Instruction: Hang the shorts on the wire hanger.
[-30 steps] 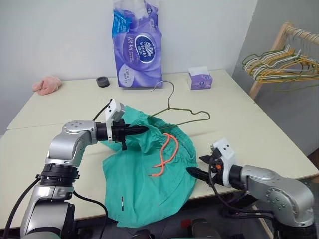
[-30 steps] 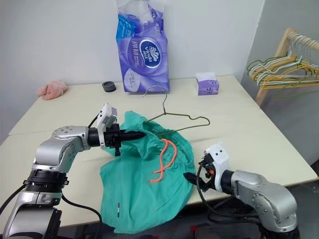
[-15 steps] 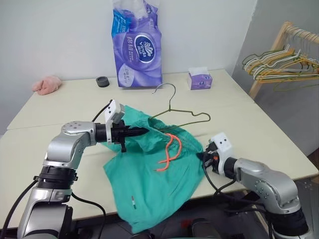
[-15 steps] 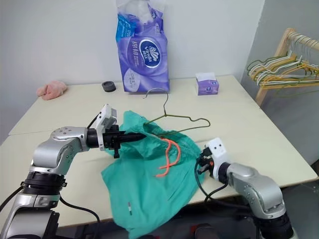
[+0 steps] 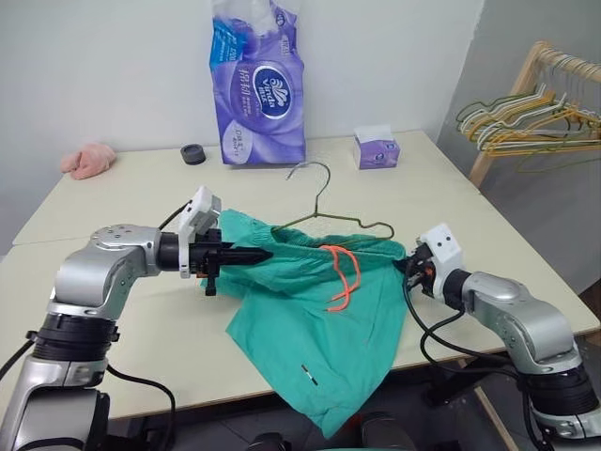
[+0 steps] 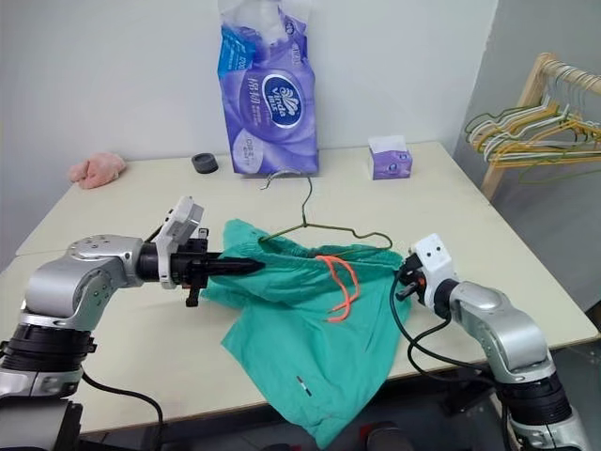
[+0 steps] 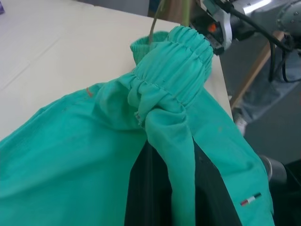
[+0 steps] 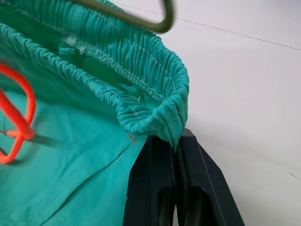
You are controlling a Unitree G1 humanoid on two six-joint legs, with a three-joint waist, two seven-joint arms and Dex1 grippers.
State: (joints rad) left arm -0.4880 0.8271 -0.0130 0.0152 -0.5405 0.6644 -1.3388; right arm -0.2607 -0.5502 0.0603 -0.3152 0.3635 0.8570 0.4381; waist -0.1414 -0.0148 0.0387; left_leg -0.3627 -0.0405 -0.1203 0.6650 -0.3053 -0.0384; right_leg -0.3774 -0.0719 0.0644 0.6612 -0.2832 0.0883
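Setting: pale desk (image 5: pixel 488 244) against a white wall, its far edge carrying a purple tissue pack (image 5: pixel 258 89), a small tissue box (image 5: pixel 377 148), a black puck (image 5: pixel 192 154) and a pink cloth (image 5: pixel 87 161); a wooden rack of hangers (image 5: pixel 531 117) stands off the right edge.
Shorts: we see the shorts (image 5: pixel 315 310) near the front edge, waistband stretched taut, legs draping over that edge, orange drawstring (image 5: pixel 343 272) hanging mid-waist.
Left tool: our left tool (image 5: pixel 252 254) is clamped on the left end of the waistband.
Right tool: our right tool (image 5: pixel 408 267) is pinched tight on the right end.
Hanger: the wire hanger (image 5: pixel 329 218) lies with its left end inside the waist opening, the rest just behind the waistband, hook toward the far edge; its right shoulder touches or overlaps the cloth.
Key relation: we judge waistband and hanger bar run nearly parallel, along the front edge; the hanger lies between both tools, the right one nearer its shoulder.
Room: open desk lies behind and right; little margin in front.
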